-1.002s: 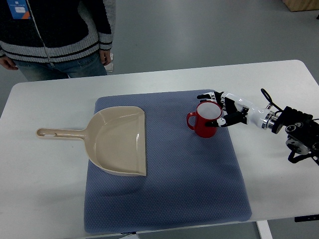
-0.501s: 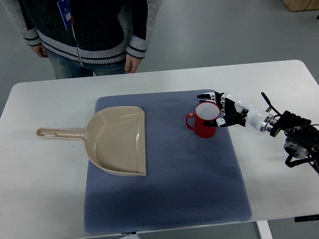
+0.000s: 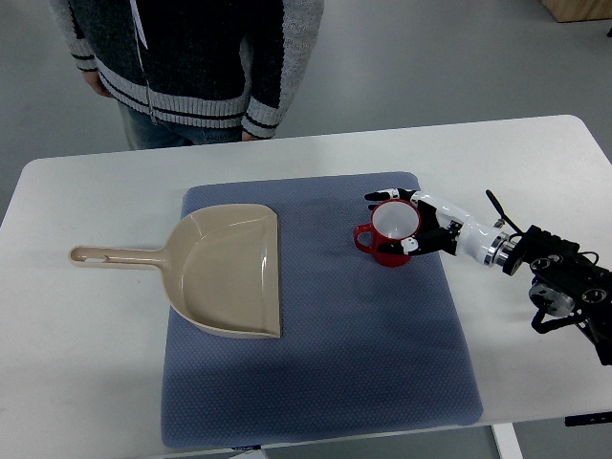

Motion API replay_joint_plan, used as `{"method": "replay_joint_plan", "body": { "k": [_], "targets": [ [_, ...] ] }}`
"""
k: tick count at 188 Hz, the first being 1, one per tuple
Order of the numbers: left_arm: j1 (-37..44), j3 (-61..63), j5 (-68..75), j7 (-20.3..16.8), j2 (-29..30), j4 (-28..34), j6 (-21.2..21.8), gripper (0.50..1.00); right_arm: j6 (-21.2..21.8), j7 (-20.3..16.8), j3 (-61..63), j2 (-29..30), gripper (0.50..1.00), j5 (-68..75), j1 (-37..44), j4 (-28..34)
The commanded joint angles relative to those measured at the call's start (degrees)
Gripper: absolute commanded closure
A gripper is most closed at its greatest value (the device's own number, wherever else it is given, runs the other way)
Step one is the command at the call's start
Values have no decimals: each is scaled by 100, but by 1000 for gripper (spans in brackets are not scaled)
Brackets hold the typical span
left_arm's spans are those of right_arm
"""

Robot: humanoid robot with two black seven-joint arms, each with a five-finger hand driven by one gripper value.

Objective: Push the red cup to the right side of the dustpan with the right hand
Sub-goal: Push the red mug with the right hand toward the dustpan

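Observation:
The red cup with a white inside stands on the blue mat, its handle pointing left toward the dustpan. It looks tipped a little toward the camera. My right hand reaches in from the right and presses on the cup's right side, open, with one finger along the far rim and another at the near side. The beige dustpan lies on the mat's left part, mouth facing right, handle out to the left. A wide strip of mat separates the cup from the dustpan. The left arm does not show.
The mat lies on a white table. A person in a striped sweater stands behind the table's far edge at upper left, hands near that edge. My right forearm rests over the table's right part.
My right hand has slid the cup a short way left toward the dustpan, and the cup now shows more of its inside. The person has shifted to the right.

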Motion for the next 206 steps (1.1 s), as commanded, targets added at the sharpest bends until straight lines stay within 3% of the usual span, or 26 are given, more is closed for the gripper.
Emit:
{"method": "replay_joint_plan", "body": {
  "k": [1,206],
  "targets": [
    [0,1,0,-1,0,0,0,500,-68,0,0,86,568,0,-51,-1],
    [0,1,0,-1,0,-9,0,500,-438,-9,-9,991,568,17,-130,130]
  ]
}}
